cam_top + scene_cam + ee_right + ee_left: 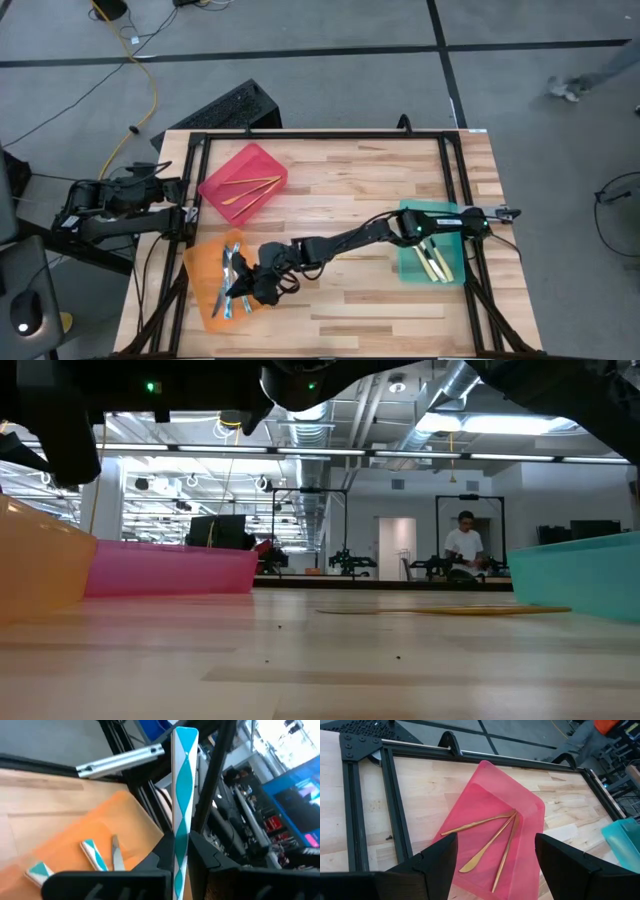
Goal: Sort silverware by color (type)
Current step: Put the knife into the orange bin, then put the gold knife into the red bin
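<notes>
Now my right gripper (180,855) pinches a teal-patterned piece (181,795) over the orange bin (205,275), and releasing off-centre could drop it outside; left gripper (495,855) waits open.

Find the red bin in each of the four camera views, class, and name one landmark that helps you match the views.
High view: the red bin lies upper left on the table, three gold pieces inside.
Low view: it shows as a pink wall at left.
Left wrist view: it fills the centre, beyond the left hand.
Right wrist view: not in it.
Shared landmark: the orange bin, beside it.
</notes>
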`<state>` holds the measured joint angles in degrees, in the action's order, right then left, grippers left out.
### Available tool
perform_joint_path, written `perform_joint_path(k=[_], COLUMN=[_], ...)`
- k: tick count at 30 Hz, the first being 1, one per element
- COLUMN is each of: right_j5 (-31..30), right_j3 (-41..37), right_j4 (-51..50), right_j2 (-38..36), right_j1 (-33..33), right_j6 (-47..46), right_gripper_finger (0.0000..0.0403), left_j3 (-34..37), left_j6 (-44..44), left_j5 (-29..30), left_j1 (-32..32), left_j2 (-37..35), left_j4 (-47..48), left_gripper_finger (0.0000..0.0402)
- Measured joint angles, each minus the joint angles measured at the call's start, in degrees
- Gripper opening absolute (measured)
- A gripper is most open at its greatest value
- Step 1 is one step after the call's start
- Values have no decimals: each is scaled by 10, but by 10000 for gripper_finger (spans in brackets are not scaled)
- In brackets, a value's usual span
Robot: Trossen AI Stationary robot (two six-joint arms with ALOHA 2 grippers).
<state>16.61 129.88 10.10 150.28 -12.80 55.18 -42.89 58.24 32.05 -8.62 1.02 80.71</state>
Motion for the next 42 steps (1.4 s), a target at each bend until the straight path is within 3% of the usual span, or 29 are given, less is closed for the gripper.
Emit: perform_joint_path(k=[15, 33, 35, 39, 42], right_j5=[-2, -6, -27, -122, -199], right_j3=[0, 0, 7, 52, 37], right_j4=[-40, -6, -4, -60, -118], right_j2=[0, -8, -11, -12, -45], right_j1=[14, 9, 3, -10, -21], right_j6=[-49, -107, -131, -252, -278], right_gripper_finger=[83, 146, 145, 139, 136], left_j3=[0, 0, 0, 0, 0], left_j6=[0, 0, 0, 0, 0], left_j5=[0, 0, 0, 0, 0], left_j1=[0, 0, 0, 0, 0], left_j2=[0, 0, 0, 0, 0], left_j4=[0, 0, 0, 0, 0], left_gripper_finger=[247, 247, 247, 247, 247])
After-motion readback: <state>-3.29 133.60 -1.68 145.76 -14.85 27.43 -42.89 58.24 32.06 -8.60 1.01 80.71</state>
